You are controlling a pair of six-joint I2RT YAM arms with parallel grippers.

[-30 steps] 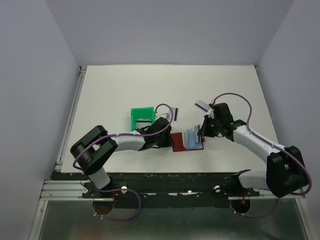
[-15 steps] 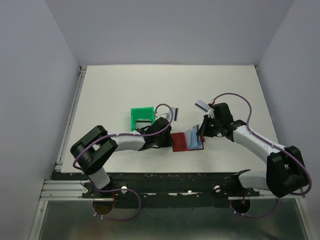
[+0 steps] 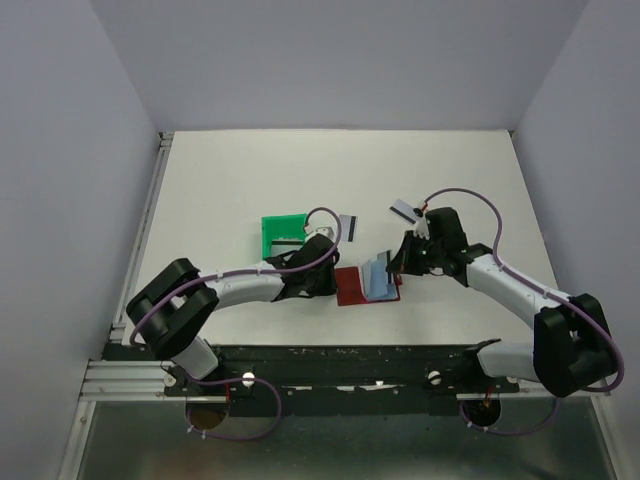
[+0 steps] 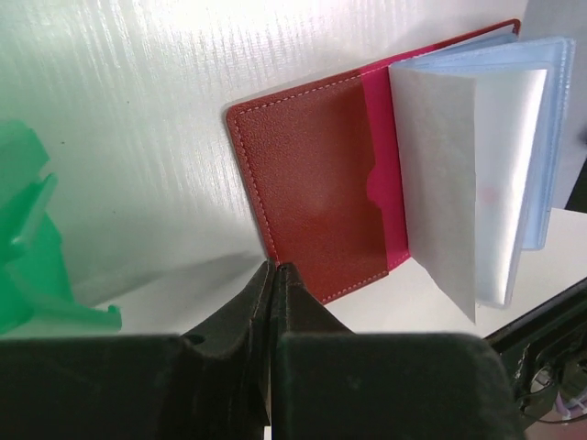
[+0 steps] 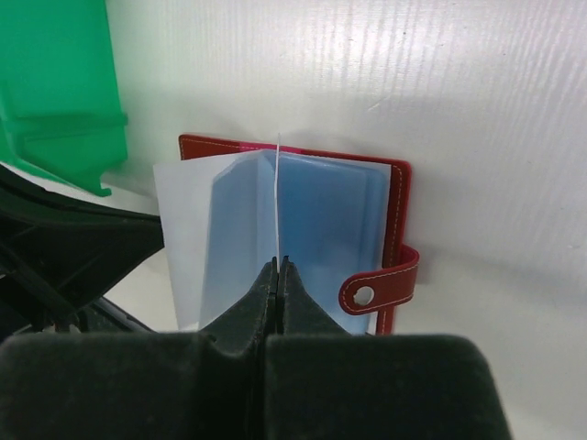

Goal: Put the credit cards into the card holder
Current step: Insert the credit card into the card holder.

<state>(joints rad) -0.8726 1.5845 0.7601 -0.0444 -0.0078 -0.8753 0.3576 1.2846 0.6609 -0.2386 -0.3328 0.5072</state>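
The small dark red folding card holder with pale blue plastic sleeves (image 3: 350,290) lies open near the middle of the white table's (image 3: 220,180) near edge, between the two arms. The left claw (image 4: 275,275) has its fingers drawn together, tips at the near corner of the red cover. It looks set to pin the cover down, though I cannot tell whether it nips the edge. The right claw (image 5: 277,268) is clenched on a thin pale card standing upright and seen edge-on. This seems to be one of the credit cards, held at the holder's sleeves to go in. None of the sleeves on view shows a card inside. The other thin silvery credit cards with a dark stripe lie beyond the holder, towards the far edge. One (image 3: 347,228) is just beside the green plastic tray (image 3: 272,228), and another (image 3: 404,210) lies behind the right claw. What looks like a third (image 3: 288,241) sits in the tray. By my reading the task is at its start: the holder is open and steadied, and every card visible is yet to go in.
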